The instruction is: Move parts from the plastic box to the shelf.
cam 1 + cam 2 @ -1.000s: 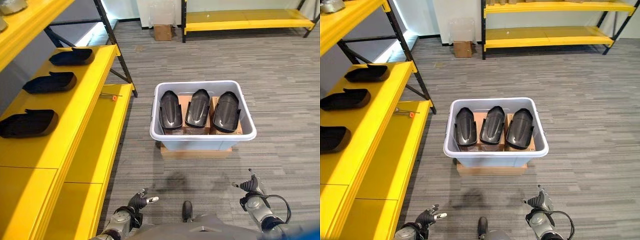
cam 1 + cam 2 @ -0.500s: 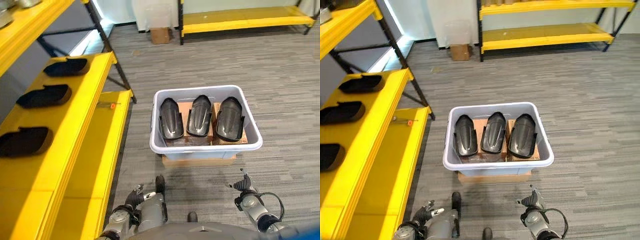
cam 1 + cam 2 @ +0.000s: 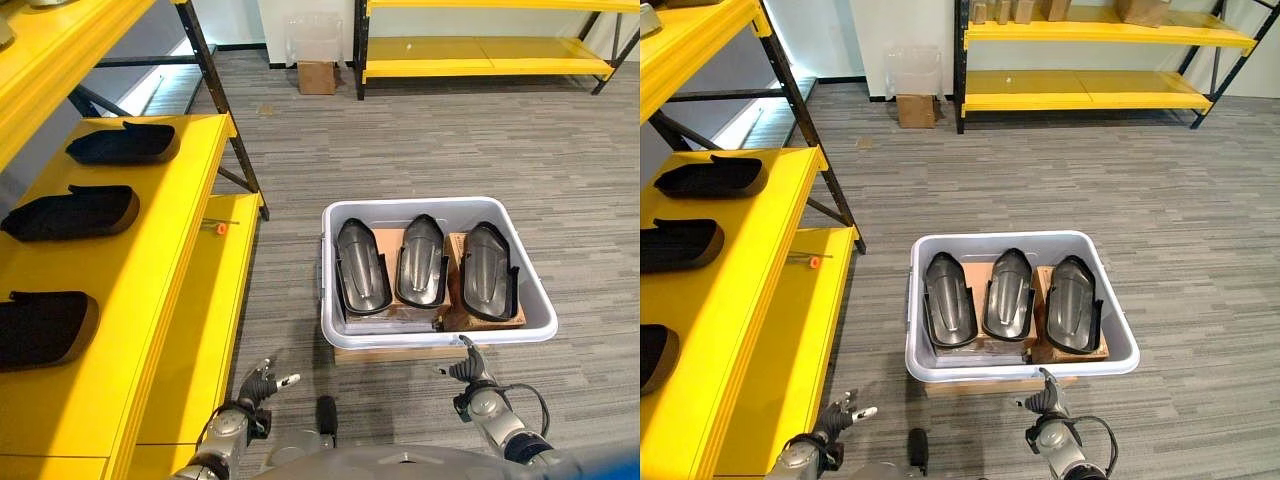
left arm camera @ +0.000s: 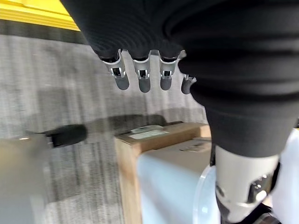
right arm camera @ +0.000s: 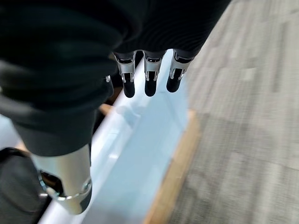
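Note:
A grey plastic box (image 3: 437,336) stands on the carpet with three black curved parts in it, side by side: one on the left (image 3: 362,266), one in the middle (image 3: 421,258), one on the right (image 3: 489,268). The yellow shelf (image 3: 170,220) on my left carries three more black parts (image 3: 122,143) (image 3: 70,211) (image 3: 40,327). My left hand (image 3: 257,384) hangs low beside the shelf, fingers (image 4: 140,77) straight, holding nothing. My right hand (image 3: 468,371) is just in front of the box's front wall (image 5: 140,130), fingers (image 5: 149,79) straight and empty.
The box rests on a flat cardboard base (image 3: 400,353). A small orange-tipped tool (image 3: 222,228) lies on the lower shelf board. At the back are a small cardboard box (image 3: 317,76) and another yellow rack (image 3: 480,55). Open carpet lies right of the box.
The camera has moved: the box now sits lower and further right in view, and more of the back rack shows. Both hands stay low and empty.

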### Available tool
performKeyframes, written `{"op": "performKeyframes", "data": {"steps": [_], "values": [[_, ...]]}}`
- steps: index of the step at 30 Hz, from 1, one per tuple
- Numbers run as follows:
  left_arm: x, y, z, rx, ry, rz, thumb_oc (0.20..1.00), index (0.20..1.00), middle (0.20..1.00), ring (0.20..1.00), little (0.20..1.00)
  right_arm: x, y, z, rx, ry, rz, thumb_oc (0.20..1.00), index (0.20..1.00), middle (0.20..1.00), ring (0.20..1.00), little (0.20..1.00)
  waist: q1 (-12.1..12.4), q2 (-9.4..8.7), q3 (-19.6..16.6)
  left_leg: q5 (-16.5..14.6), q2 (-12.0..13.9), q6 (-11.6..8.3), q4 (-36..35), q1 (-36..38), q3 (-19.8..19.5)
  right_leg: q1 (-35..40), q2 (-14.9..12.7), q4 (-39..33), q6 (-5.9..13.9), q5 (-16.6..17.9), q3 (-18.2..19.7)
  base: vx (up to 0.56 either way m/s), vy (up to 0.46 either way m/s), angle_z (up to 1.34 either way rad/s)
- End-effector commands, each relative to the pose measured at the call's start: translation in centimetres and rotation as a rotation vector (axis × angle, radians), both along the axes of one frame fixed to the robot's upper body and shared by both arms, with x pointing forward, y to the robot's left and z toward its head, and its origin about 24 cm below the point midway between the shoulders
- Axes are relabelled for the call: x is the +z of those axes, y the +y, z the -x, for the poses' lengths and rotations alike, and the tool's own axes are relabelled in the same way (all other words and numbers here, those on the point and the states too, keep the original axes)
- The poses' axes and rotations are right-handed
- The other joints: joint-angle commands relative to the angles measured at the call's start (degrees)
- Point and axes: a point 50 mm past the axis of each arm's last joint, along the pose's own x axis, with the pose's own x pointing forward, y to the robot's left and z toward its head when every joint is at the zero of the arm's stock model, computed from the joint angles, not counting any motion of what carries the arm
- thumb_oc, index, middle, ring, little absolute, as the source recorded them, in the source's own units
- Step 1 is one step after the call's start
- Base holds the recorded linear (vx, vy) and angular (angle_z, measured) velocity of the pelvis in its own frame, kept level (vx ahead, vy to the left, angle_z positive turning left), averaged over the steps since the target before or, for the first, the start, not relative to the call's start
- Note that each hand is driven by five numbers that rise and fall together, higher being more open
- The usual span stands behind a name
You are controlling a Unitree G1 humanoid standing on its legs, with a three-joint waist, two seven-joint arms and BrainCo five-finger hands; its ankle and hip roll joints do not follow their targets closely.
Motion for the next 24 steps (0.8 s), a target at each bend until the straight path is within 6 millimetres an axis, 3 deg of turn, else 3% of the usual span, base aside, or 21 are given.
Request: {"op": "performKeyframes", "data": {"steps": [1, 6, 10, 11, 12, 13, 14, 15, 16, 19, 24], "values": [[0.1, -0.8, -0.5, -0.003, -0.036, 0.012, 1.000, 1.000, 1.000, 1.000, 1.000, 1.8, -0.5, -1.9, 0.016, -0.111, 0.024, 1.000, 1.000, 1.000, 1.000, 1.000, 0.78, 0.66, -1.96, -2.97, 2.52, -2.58, 6.01, -3.08, 0.57, -6.00, 3.93, 3.90, -1.54, 4.09, -0.76, 0.06, 0.127, 0.04], [-0.2, -0.5, 0.7, 0.045, -0.021, 0.004, 1.000, 1.000, 1.000, 1.000, 1.000, 3.8, -0.3, -3.3, -0.014, -0.217, 0.012, 1.000, 1.000, 1.000, 1.000, 1.000, 0.93, -0.11, -2.38, -3.83, 2.45, -1.41, 6.16, -2.49, 2.23, -5.77, 4.57, 8.91, -1.77, 1.30, -1.69, 0.05, 0.133, -0.05], [-0.1, 0.1, 1.1, 0.099, -0.034, -0.019, 1.000, 1.000, 1.000, 1.000, 1.000, 4.7, -0.4, -3.7, -0.055, -0.279, 0.014, 1.000, 1.000, 1.000, 1.000, 1.000, 0.64, -0.38, -1.36, -4.78, 2.48, 0.42, 6.38, -1.26, 3.22, -13.60, 2.98, 24.08, 1.69, 5.56, -2.77, -0.02, 0.034, -0.16], [0.1, 0.2, 0.9, 0.126, -0.055, -0.032, 1.000, 1.000, 1.000, 1.000, 1.000, 5.0, -0.4, -4.0, -0.074, -0.301, 0.002, 1.000, 1.000, 1.000, 1.000, 1.000, 0.73, -0.17, -0.40, -5.21, 2.97, 0.59, 6.24, -0.14, 3.04, -16.36, -0.11, 24.88, 3.84, 8.07, -3.73, -0.06, -0.151, -0.14], [0.3, 0.6, 0.5, 0.156, -0.078, -0.038, 1.000, 1.000, 1.000, 1.000, 1.000, 5.3, -0.3, -4.2, -0.075, -0.315, 0.000, 1.000, 1.000, 1.000, 1.000, 1.000, 1.18, -0.39, -0.09, -5.48, 3.52, 0.37, 6.23, -0.04, 3.41, -16.63, -3.10, 21.28, 4.98, 9.53, -4.77, -0.11, -0.459, -0.04], [1.2, 1.8, -0.9, 0.179, -0.127, -0.059, 1.000, 1.000, 1.000, 1.000, 1.000, 5.4, 0.0, -4.6, -0.083, -0.322, -0.017, 1.000, 1.000, 1.000, 1.000, 1.000, 1.39, -1.92, 1.19, -7.21, 4.19, 0.01, 6.92, 0.20, 3.24, -17.71, -8.80, 13.75, 7.00, 16.75, -3.79, -0.10, -0.533, -0.04], [1.7, 2.1, -1.7, 0.182, -0.150, -0.065, 1.000, 1.000, 1.000, 1.000, 1.000, 5.3, 0.3, -4.6, -0.091, -0.315, -0.035, 1.000, 1.000, 1.000, 1.000, 1.000, 1.32, -2.49, 1.85, -7.98, 4.55, -0.19, 7.46, 0.03, 2.59, -19.44, -10.52, 12.16, 7.57, 19.92, -2.31, -0.09, -0.515, 0.08], [1.9, 2.3, -2.0, 0.187, -0.162, -0.065, 1.000, 1.000, 1.000, 1.000, 1.000, 5.1, 0.4, -4.6, -0.094, -0.306, -0.044, 1.000, 1.000, 1.000, 1.000, 1.000, 1.35, -2.69, 2.22, -8.41, 4.86, -0.37, 7.90, -0.14, 2.33, -20.20, -11.13, 11.68, 7.78, 20.85, -1.85, -0.06, -0.304, 0.17], [2.3, 2.7, -2.8, 0.209, -0.179, -0.063, 1.000, 1.000, 1.000, 1.000, 1.000, 4.9, 0.4, -4.6, -0.082, -0.277, -0.058, 1.000, 1.000, 1.000, 1.000, 1.000, 1.58, -2.60, 2.39, -7.93, 6.00, -1.12, 8.45, -1.09, 2.34, -17.80, -9.97, 9.74, 8.07, 16.22, -2.70, -0.05, -0.276, 0.24], [3.0, 3.1, -3.8, 0.257, -0.216, -0.075, 1.000, 1.000, 1.000, 1.000, 1.000, 4.4, 0.8, -4.7, -0.064, -0.254, -0.077, 1.000, 1.000, 1.000, 1.000, 1.000, 3.63, -4.19, 2.53, -6.30, 8.11, -2.86, 9.13, -3.04, 3.04, -15.07, -8.50, 5.89, 7.83, 13.86, -6.93, -0.05, -0.361, 0.27], [3.8, 3.1, -4.5, 0.309, -0.269, -0.048, 1.000, 1.000, 1.000, 1.000, 1.000, 5.4, -0.4, -5.4, -0.099, -0.299, -0.047, 1.000, 1.000, 1.000, 1.000, 1.000, 4.83, -3.77, 2.04, -3.06, 9.50, -5.58, 6.19, -3.70, 2.10, -12.13, -6.54, 2.12, 6.22, 12.24, -9.03, -0.04, -0.113, -0.11]]}}
